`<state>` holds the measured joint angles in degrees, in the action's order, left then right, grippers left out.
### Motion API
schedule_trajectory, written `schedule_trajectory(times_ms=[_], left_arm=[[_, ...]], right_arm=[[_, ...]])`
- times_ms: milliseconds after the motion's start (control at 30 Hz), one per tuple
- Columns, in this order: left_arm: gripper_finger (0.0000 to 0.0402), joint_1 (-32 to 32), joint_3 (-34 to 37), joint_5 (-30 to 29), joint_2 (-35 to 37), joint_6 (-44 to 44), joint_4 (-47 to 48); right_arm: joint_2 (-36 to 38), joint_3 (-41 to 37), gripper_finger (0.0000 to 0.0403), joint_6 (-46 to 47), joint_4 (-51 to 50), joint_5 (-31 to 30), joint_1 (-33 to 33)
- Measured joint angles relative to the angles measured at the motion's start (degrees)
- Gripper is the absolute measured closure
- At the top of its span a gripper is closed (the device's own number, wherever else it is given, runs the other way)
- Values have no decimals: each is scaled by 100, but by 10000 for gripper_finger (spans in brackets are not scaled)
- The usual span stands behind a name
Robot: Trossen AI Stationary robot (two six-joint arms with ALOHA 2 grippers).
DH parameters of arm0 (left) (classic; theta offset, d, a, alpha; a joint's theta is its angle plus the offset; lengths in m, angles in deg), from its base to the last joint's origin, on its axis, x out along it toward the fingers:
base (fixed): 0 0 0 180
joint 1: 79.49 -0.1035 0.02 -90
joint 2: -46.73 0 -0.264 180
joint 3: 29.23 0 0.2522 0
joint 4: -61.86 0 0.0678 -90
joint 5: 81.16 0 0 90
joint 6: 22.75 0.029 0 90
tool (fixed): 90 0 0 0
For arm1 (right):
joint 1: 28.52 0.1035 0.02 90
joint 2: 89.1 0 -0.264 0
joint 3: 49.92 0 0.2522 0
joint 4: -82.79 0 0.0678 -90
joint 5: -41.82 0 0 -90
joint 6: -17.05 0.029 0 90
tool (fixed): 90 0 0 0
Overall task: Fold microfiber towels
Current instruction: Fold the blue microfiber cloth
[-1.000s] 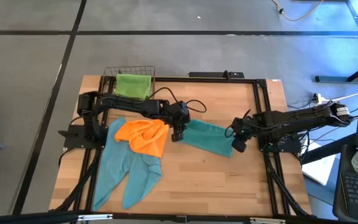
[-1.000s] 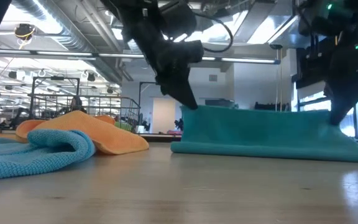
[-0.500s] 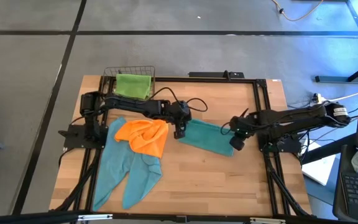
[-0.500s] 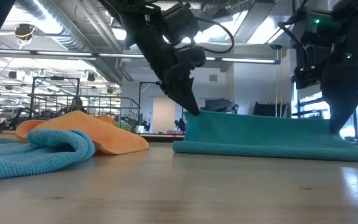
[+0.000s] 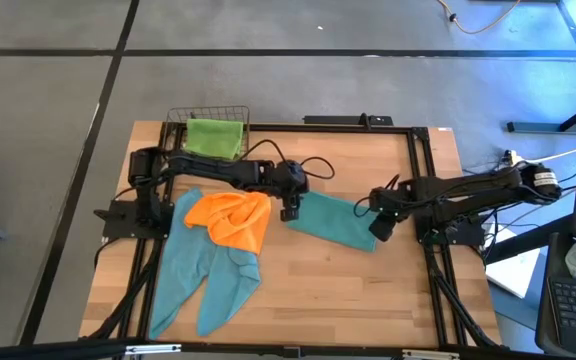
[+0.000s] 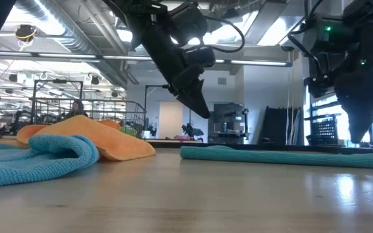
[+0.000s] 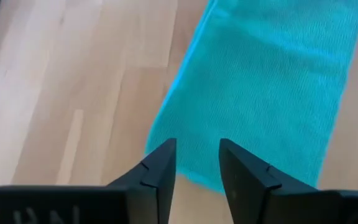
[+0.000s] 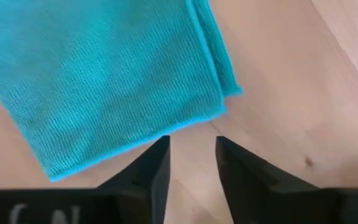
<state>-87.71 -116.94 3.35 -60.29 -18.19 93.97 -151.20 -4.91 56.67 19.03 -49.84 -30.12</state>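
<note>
High view: wooden table [image 5: 338,290] carrying several cloths. Folded teal towel [image 5: 336,221] lies flat at table centre, between the two grippers. Left gripper [image 5: 289,212] sits at the towel's one end; right gripper [image 5: 379,229] at the opposite end. Orange towel [image 5: 231,218] lies crumpled just beside the left gripper, on the side away from the teal towel, resting on spread light blue towels [image 5: 203,275], whose upper parts it covers. Lime green towel [image 5: 214,137] lies in a wire basket [image 5: 208,113] beyond the left arm; the basket's lower part is hidden by that arm.

Low view: both grippers hang above the folded towel, clear of it. The right arm's top is cut off by the frame edge.

Left wrist view: fingers [image 7: 160,171] stand apart, holding nothing, with the towel's edge directly beyond their tips.

Right wrist view: fingers [image 8: 154,168] likewise apart and empty; the towel's layered corner lies just ahead, with bare wood between the tips. Pale markings on both wrist housings are cut off and unreadable.
</note>
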Motion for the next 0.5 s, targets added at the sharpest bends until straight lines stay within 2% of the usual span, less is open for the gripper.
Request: schedule_trajectory(times_ms=[133,300,500], left_arm=[[289,28,-177,25,116,-229,643],[291,209,-184,342,338,-120,814],[293,507,-178,341,457,-344,1144]], right_arm=[[210,158,261,-92,61,45,9],[418,223,260,-544,1411,169,100],[54,223,259,-706,2477,314,219]])
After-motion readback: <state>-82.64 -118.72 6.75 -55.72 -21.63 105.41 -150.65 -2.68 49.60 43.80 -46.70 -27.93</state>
